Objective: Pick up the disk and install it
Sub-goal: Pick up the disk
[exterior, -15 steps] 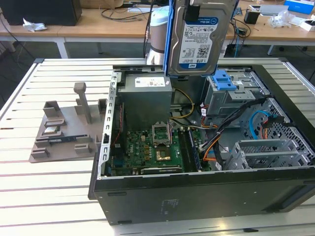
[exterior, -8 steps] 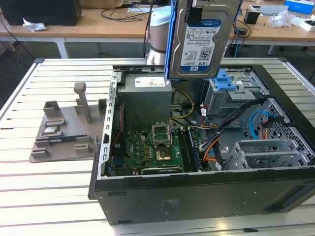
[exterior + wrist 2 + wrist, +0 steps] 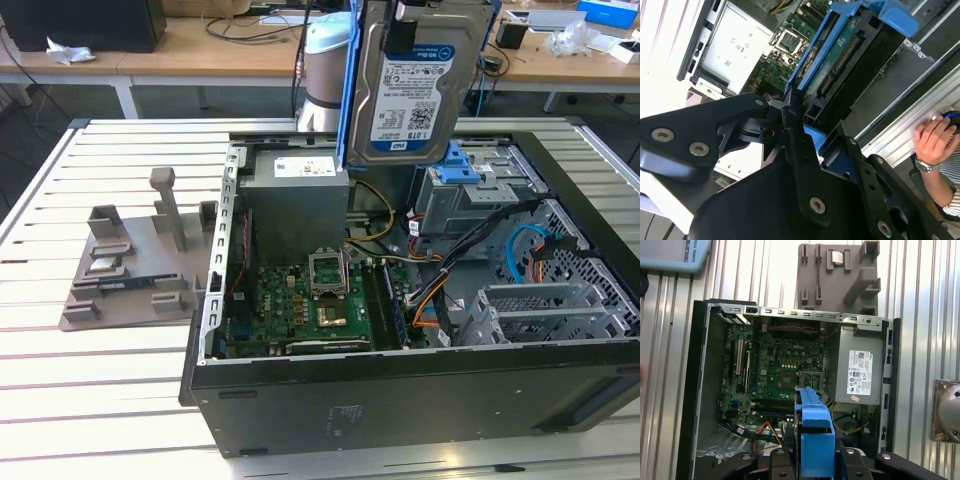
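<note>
The disk (image 3: 415, 80), silver with a blue-and-white label and blue rails, hangs upright above the open computer case (image 3: 400, 400), over the back near the grey drive cage (image 3: 470, 190) with its blue latch. In the second wrist view my gripper (image 3: 815, 137) is shut on the disk (image 3: 840, 55), its black fingers (image 3: 792, 125) clamping the blue-railed end. The first wrist view looks straight down past the gripper (image 3: 816, 460) and the disk's blue rail (image 3: 815, 425) into the case.
Inside the case are a grey power-supply box (image 3: 298, 200), a green motherboard (image 3: 310, 300) and bundled cables (image 3: 440, 290). A grey fixture (image 3: 130, 260) lies on the slatted table at the exterior view's left. A person's hand (image 3: 935, 140) rests beside the case.
</note>
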Motion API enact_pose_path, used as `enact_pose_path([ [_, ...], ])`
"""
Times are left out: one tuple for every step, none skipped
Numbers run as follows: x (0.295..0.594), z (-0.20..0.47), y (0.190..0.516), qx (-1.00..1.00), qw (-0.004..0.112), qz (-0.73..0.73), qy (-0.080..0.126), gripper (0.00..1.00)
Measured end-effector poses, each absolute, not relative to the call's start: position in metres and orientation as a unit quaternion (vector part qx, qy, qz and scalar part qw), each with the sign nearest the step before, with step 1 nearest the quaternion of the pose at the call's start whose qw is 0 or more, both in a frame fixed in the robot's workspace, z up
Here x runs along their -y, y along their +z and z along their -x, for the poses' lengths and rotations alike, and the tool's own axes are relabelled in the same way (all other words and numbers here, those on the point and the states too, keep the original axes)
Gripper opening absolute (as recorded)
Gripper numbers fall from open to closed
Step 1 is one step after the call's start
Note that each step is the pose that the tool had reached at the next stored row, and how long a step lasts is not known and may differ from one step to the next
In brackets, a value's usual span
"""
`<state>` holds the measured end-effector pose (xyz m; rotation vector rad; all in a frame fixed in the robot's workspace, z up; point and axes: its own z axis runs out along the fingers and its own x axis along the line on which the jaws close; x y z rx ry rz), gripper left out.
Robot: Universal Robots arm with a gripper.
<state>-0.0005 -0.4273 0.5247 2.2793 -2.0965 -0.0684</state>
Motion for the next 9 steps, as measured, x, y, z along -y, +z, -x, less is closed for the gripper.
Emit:
enact_pose_path([
  [0.428, 0.0, 0.525, 0.677, 0.022, -0.736, -0.022, 0.36],
  [0.43, 0.0, 0.525, 0.677, 0.022, -0.736, -0.022, 0.36],
  [0.431, 0.0, 0.525, 0.677, 0.022, -0.736, -0.022, 0.36],
  [0.432, 0.0, 0.525, 0.677, 0.022, -0.736, -0.022, 0.36],
  [0.434, -0.001, 0.525, 0.677, 0.022, -0.736, -0.022, 0.36],
  [0.435, -0.001, 0.525, 0.677, 0.022, -0.736, -0.022, 0.36],
  [0.436, -0.001, 0.525, 0.677, 0.022, -0.736, -0.022, 0.36],
  [0.438, -0.001, 0.525, 0.677, 0.022, -0.736, -0.022, 0.36],
  [0.439, -0.001, 0.525, 0.677, 0.022, -0.736, -0.022, 0.36],
])
